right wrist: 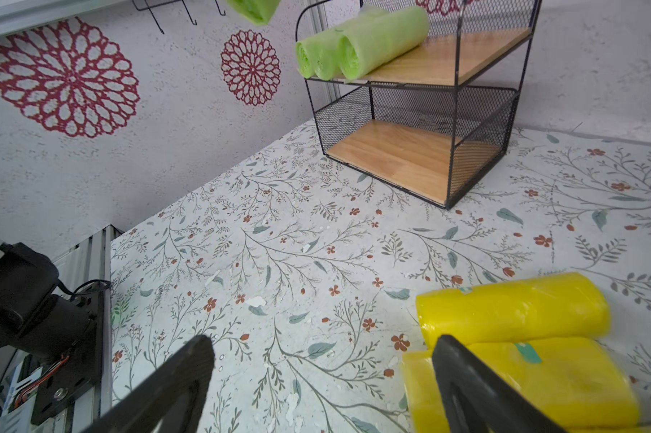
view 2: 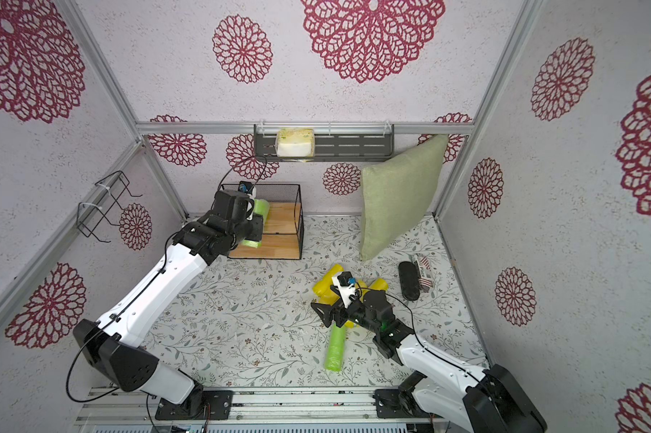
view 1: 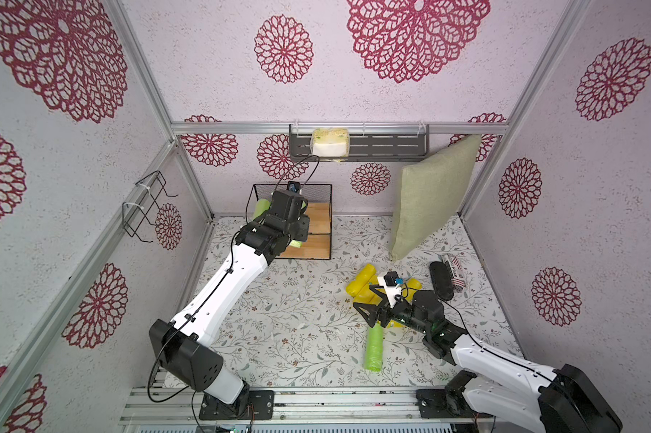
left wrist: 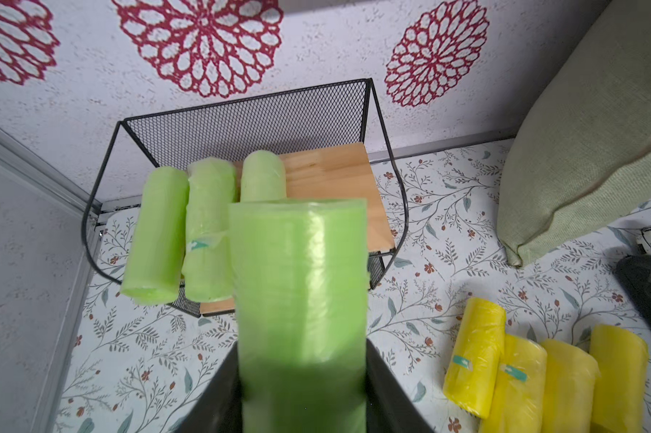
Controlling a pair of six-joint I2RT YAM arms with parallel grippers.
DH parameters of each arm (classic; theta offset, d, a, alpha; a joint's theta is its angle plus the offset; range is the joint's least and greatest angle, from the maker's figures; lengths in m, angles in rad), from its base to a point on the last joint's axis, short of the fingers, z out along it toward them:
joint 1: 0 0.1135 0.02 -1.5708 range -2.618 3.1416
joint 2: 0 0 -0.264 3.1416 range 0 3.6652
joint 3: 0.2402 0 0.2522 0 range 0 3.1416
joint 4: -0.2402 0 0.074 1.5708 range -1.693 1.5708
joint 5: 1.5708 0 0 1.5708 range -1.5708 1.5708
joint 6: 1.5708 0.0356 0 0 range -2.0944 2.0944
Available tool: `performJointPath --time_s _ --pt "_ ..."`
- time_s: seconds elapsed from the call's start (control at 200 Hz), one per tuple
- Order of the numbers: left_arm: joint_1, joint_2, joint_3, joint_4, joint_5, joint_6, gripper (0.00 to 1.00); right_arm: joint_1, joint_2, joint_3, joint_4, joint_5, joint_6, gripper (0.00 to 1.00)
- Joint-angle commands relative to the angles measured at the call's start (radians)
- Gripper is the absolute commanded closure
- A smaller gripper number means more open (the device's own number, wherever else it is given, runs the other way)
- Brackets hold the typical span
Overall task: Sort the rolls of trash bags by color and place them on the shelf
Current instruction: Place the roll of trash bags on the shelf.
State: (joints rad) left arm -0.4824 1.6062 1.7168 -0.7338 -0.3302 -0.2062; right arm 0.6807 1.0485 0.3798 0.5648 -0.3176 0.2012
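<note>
The left pincer (left wrist: 303,393) grips a lime-green roll (left wrist: 301,285), a soft, glossy plastic cylinder, holding it aloft in front of the shelf (left wrist: 260,120) at the back of the desk (view 1: 279,318). The right pincer (right wrist: 324,343) hangs wide open with nothing in it, low over the desk and just beside the yellow rolls (right wrist: 511,311). Three shelved green rolls (right wrist: 376,41) lie side by side on the upper wooden board of the black mesh shelf, their ends jutting past its front edge. The yellow rolls are packed together on the desk. A lone green roll (view 1: 374,346) lies on the desk near them, seen in both top views.
</note>
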Motion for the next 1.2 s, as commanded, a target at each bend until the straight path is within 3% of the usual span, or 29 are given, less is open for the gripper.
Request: performJointPath --time_s 0.0,0.445,0.765,1.196 --pt "0.020 0.095 0.110 -0.010 0.007 0.039 0.61 0.023 0.016 0.063 0.055 0.017 -0.035 0.04" --pt "0.053 0.518 0.535 -0.121 0.004 0.094 0.59 0.052 0.021 0.061 0.027 0.092 -0.042 0.04" --pt "0.063 0.632 0.641 -0.138 0.011 0.097 0.55 0.053 0.009 0.044 0.024 0.132 -0.037 0.04" --pt "0.069 0.754 0.740 -0.144 -0.092 0.125 0.45 0.052 0.016 0.028 0.006 0.185 -0.020 0.03"
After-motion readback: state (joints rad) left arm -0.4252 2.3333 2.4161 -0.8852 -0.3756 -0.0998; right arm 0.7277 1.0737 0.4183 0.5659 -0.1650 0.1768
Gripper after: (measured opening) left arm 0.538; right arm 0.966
